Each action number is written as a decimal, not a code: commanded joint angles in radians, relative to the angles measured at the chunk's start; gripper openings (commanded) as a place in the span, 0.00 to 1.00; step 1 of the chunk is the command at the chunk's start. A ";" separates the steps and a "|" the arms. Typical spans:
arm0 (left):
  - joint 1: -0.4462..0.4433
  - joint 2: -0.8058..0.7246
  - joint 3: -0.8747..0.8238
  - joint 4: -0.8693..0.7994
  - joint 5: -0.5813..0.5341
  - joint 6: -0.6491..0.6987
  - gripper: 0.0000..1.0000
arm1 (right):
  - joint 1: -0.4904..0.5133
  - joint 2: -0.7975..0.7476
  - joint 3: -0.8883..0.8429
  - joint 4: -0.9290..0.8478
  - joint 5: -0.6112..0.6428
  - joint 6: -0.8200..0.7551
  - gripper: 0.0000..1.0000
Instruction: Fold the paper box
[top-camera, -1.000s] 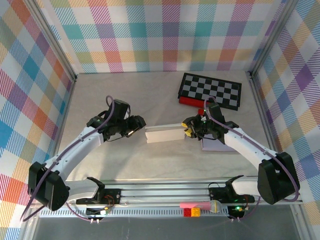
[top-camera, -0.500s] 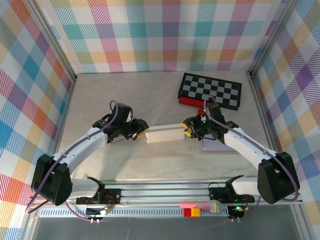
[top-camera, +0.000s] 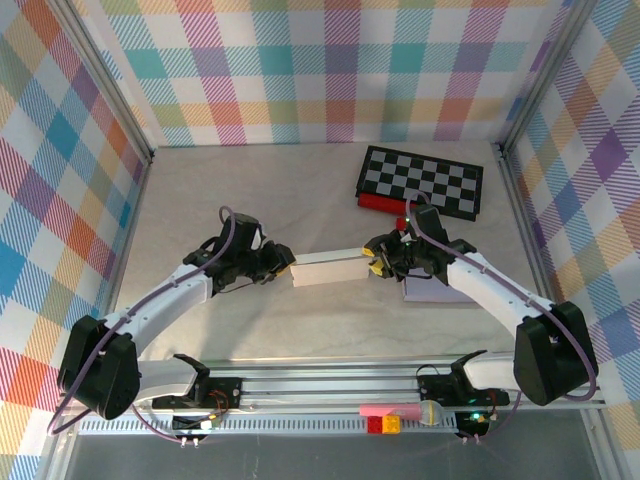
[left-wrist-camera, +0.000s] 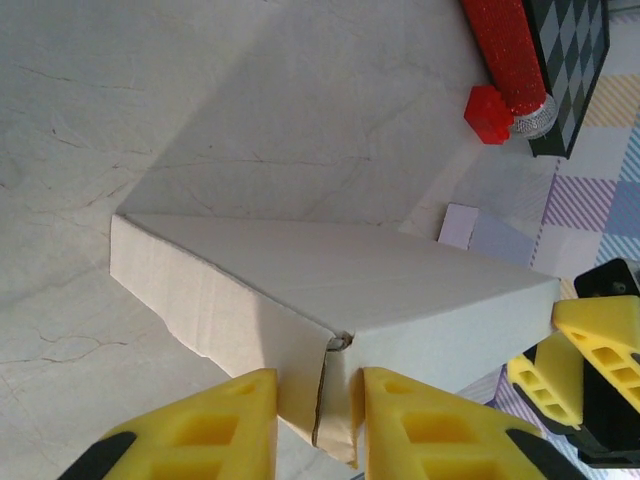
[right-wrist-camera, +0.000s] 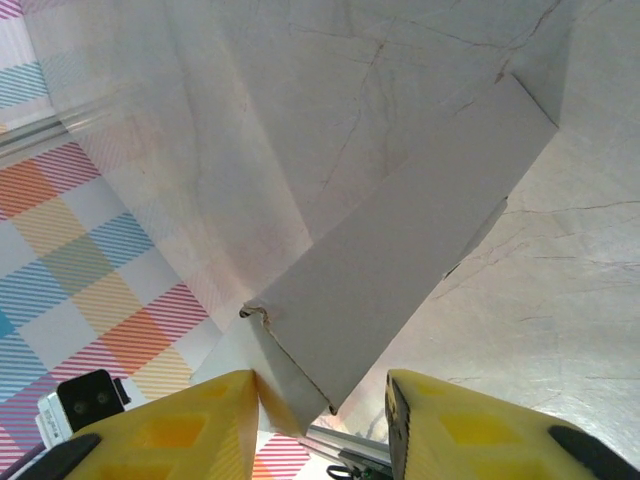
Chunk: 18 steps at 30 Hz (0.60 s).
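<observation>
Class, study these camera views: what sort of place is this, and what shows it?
Probably a robot test cell: multicoloured plaid-patterned walls enclose a pale tabletop, a slotted aluminium rail runs along its near edge, and props include a white paper box and a black-and-white checkerboard.

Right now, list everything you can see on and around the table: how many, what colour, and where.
box: one, white, mid-table, between the two claws
checkerboard: one, black and white, far right
stick: one, red, along the checkerboard's near edge
block: one, red, by the stick's end
sheet: one, lilac, under the right arm
bar: one, pink, on the near rail
bricks: two, red and yellow, on the near rail
left claw: yellow, closed on the box's left end
right claw: yellow, astride the box's right end
</observation>
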 joint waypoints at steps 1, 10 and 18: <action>0.011 0.029 -0.060 -0.114 -0.053 0.033 0.23 | -0.002 0.019 0.044 -0.109 0.019 -0.046 0.39; 0.009 0.032 -0.059 -0.107 -0.052 0.036 0.22 | -0.002 -0.030 0.107 -0.182 0.045 -0.086 0.40; 0.010 0.028 -0.043 -0.109 -0.047 0.038 0.23 | -0.006 0.007 0.088 -0.195 0.060 -0.085 0.32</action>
